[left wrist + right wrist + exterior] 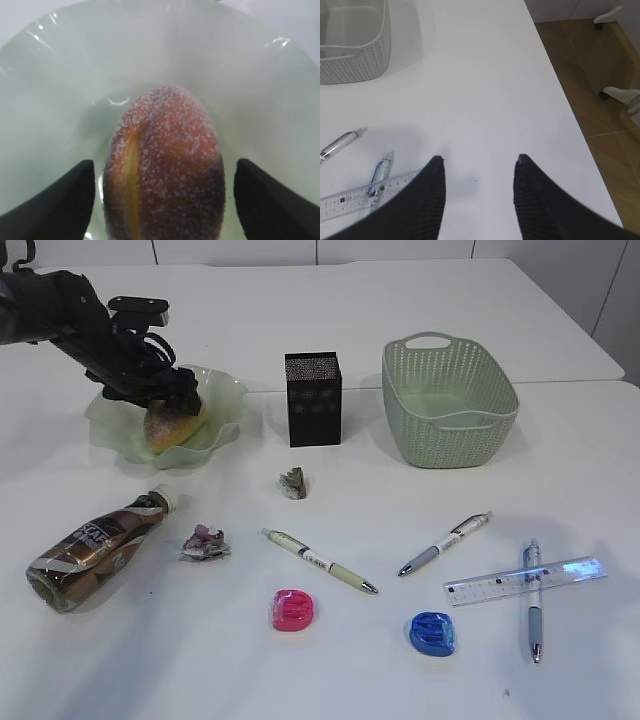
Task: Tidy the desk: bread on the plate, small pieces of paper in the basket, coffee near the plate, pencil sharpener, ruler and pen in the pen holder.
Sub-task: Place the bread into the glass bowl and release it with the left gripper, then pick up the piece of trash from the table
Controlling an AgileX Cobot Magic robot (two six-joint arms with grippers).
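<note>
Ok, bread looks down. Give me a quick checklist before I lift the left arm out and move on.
1. bread inside the plate: ok, it lies in the dish.
2. left gripper released: ok, gaps show between both fingers and the bun.
3. right gripper free: ok, open over the desk, holding nothing.
4. coffee near the plate: not ok as it stands, lying on its side in front of it.
5. basket filled: not ok, two paper scraps lie on the desk.
6. pen holder filled: cannot tell inside; pens, ruler and sharpeners lie outside.
</note>
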